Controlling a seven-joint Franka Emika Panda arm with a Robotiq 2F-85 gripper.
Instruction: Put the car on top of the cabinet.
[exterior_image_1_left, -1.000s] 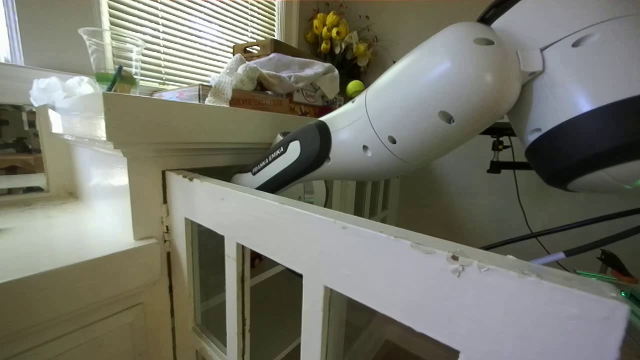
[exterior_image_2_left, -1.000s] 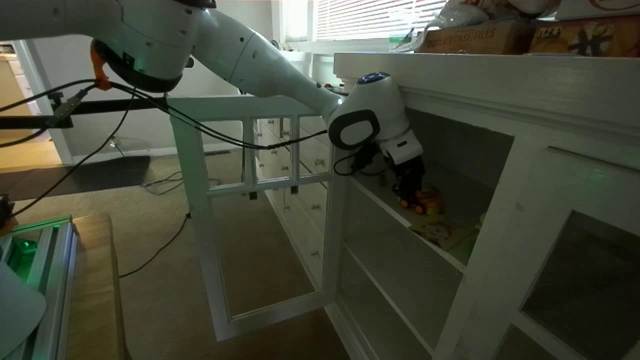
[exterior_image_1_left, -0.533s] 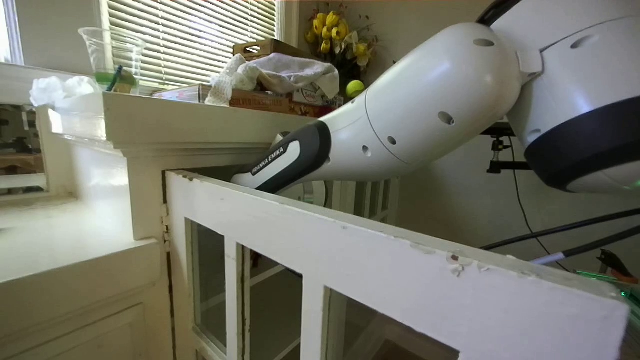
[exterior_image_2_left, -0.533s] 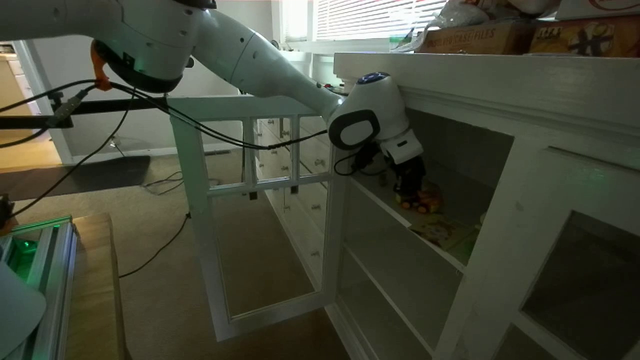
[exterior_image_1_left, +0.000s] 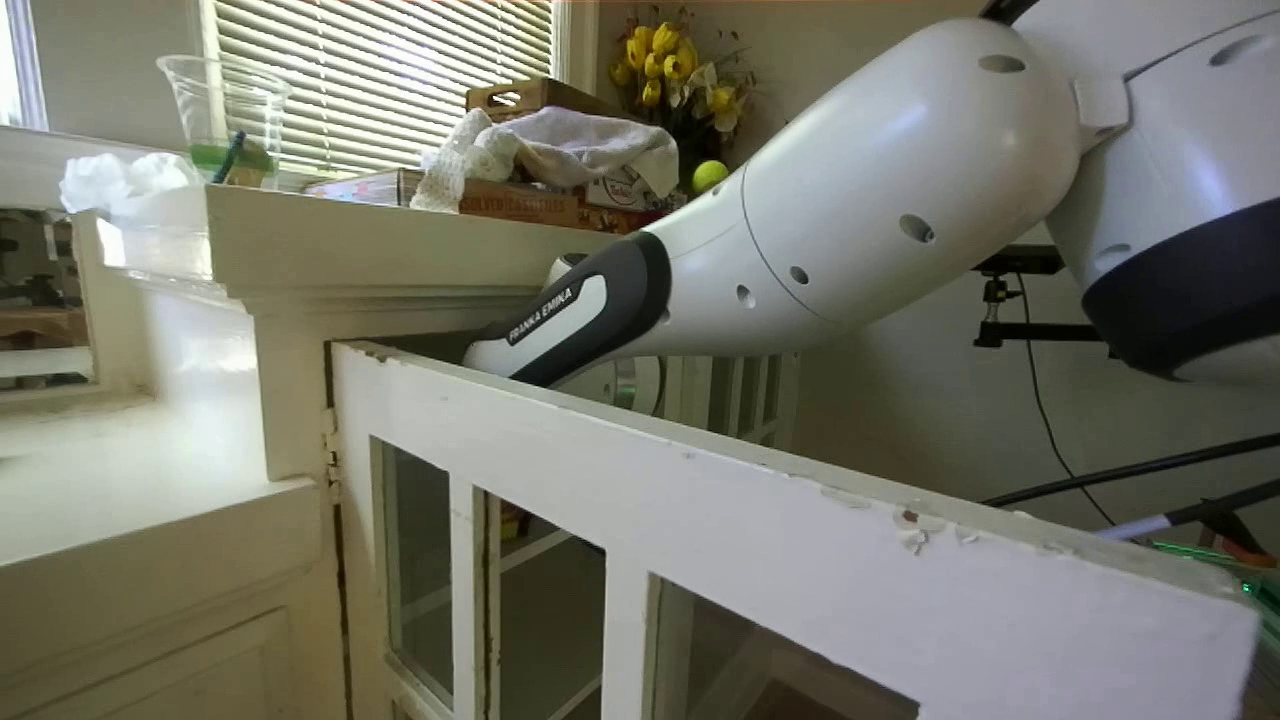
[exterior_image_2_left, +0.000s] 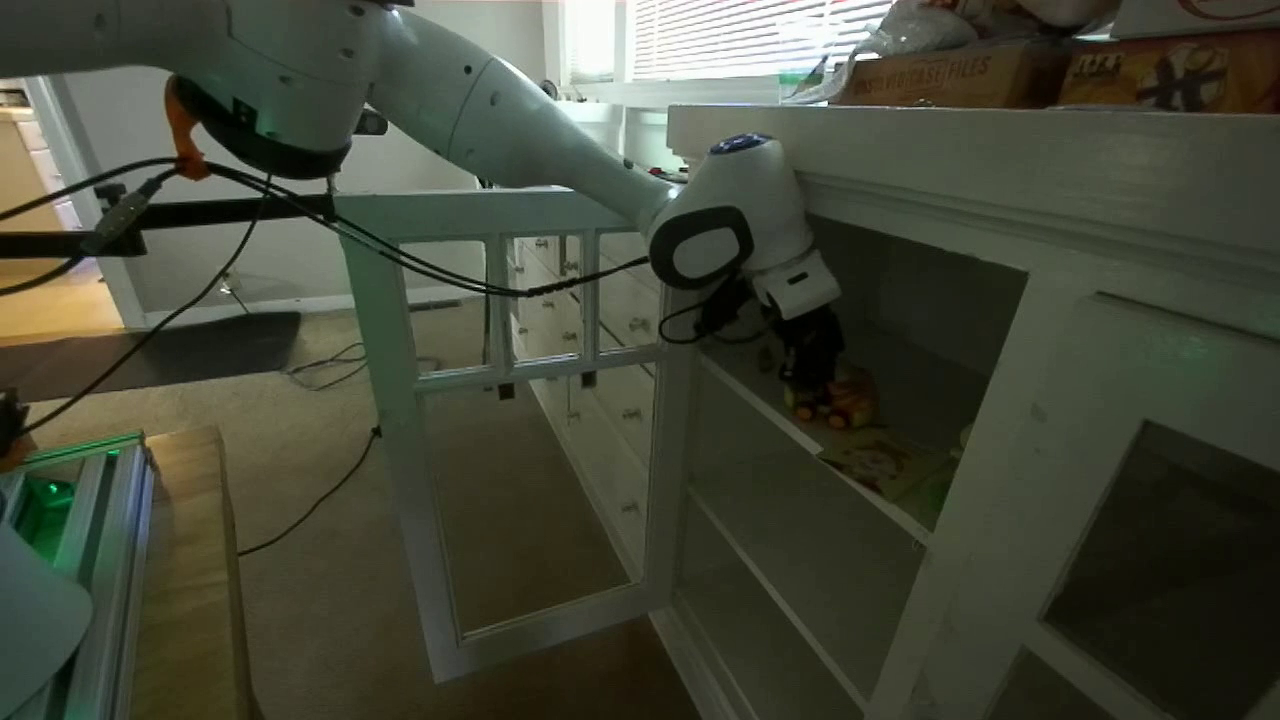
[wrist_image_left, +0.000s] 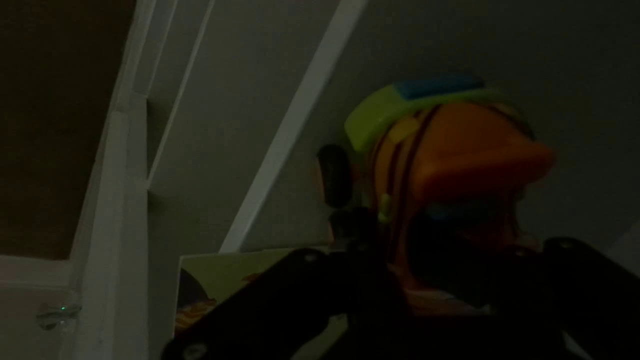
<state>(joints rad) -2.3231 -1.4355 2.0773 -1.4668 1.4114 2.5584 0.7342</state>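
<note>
The car (exterior_image_2_left: 853, 398) is a lumpy orange toy with green, yellow and blue parts and dark wheels. It is inside the cabinet, at the upper shelf. In the wrist view the car (wrist_image_left: 460, 135) fills the space ahead of and between my dark fingers. My gripper (exterior_image_2_left: 812, 378) reaches down through the open doorway and is shut on the car; the dark wrist view partly hides the contact at the gripper (wrist_image_left: 400, 240). The cream-white cabinet (exterior_image_2_left: 950, 160) has a wide flat overhanging top, also seen in an exterior view (exterior_image_1_left: 400, 235).
The open glass-paned door (exterior_image_1_left: 700, 470) stands beside my arm. Boxes (exterior_image_2_left: 940, 75), a white cloth (exterior_image_1_left: 590, 145), a ball (exterior_image_1_left: 710, 177) and a clear cup (exterior_image_1_left: 225, 110) stand on the cabinet top. A flat picture book (exterior_image_2_left: 880, 465) lies on the shelf (wrist_image_left: 295, 125).
My arm has drawn back slightly, still reaching into the cabinet. The car has shifted a little with the gripper. A small yellow bit now shows through the door glass.
</note>
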